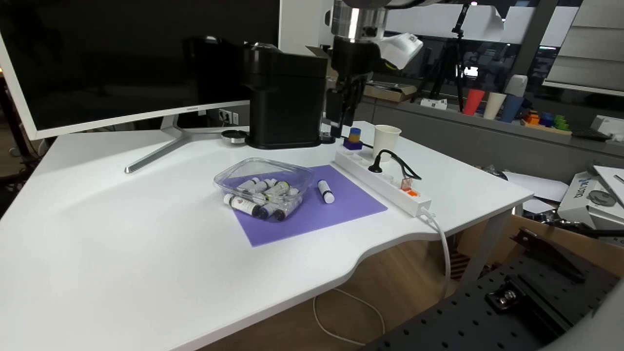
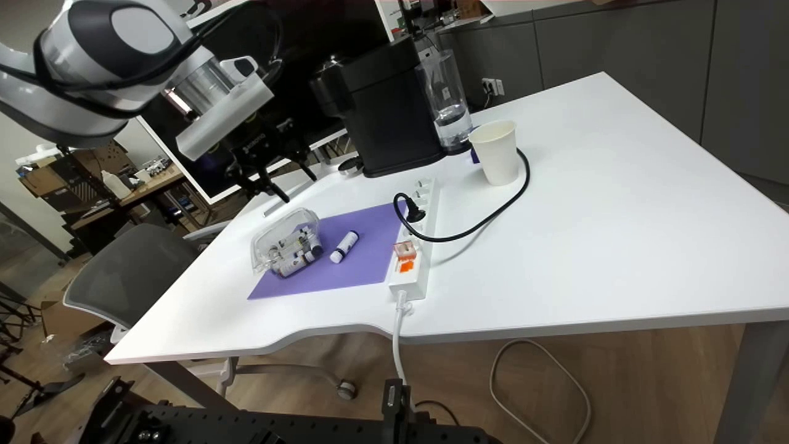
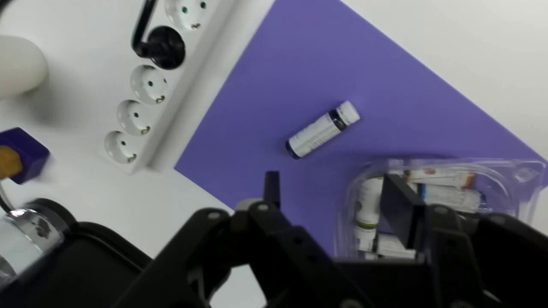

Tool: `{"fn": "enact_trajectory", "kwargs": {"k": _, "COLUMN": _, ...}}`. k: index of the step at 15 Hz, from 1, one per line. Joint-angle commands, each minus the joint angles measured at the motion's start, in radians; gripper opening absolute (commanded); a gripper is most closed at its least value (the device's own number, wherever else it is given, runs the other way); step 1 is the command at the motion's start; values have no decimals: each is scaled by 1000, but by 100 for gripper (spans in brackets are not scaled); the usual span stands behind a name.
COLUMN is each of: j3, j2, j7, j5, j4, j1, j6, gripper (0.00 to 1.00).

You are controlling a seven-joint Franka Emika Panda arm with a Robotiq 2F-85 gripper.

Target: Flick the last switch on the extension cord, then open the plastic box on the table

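Note:
The extension cord (image 1: 363,174) is a long white strip on the white table (image 1: 146,234), with a white cable at its near end. It also shows in an exterior view (image 2: 417,280) and the wrist view (image 3: 171,111). Orange switch parts (image 2: 405,266) sit near the cable end, outside the wrist view. The clear plastic box (image 1: 300,176) holds several small vials and lies partly on a purple sheet; it also shows in the wrist view (image 3: 528,175). I cannot tell whether it has a lid. My gripper (image 3: 334,196) is open and empty, above the table near the box.
A loose vial (image 1: 325,191) lies on the purple sheet (image 1: 341,214). A black plug and cable (image 2: 481,228) rise from the strip. A paper cup (image 2: 497,154), a tall black machine (image 1: 287,97) and a monitor (image 1: 122,58) stand further back.

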Motion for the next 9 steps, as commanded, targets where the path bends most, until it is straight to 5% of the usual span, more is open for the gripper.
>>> {"fn": "enact_trajectory", "kwargs": {"k": 1, "j3": 44, "j2": 7, "j7": 21, "j5": -10, "j4": -47, "j1": 54, "j6": 21, "gripper": 95}}
{"fn": "enact_trajectory", "kwargs": {"k": 5, "j3": 78, "j2": 43, "j7": 41, "j5": -66, "j4": -89, "j1": 93, "j6": 40, "gripper": 100}}
{"fn": "enact_trajectory", "kwargs": {"k": 9, "j3": 57, "j2": 92, "j7": 106, "j5": -242, "j4": -105, "j1": 105, "j6": 91, "gripper": 100}}
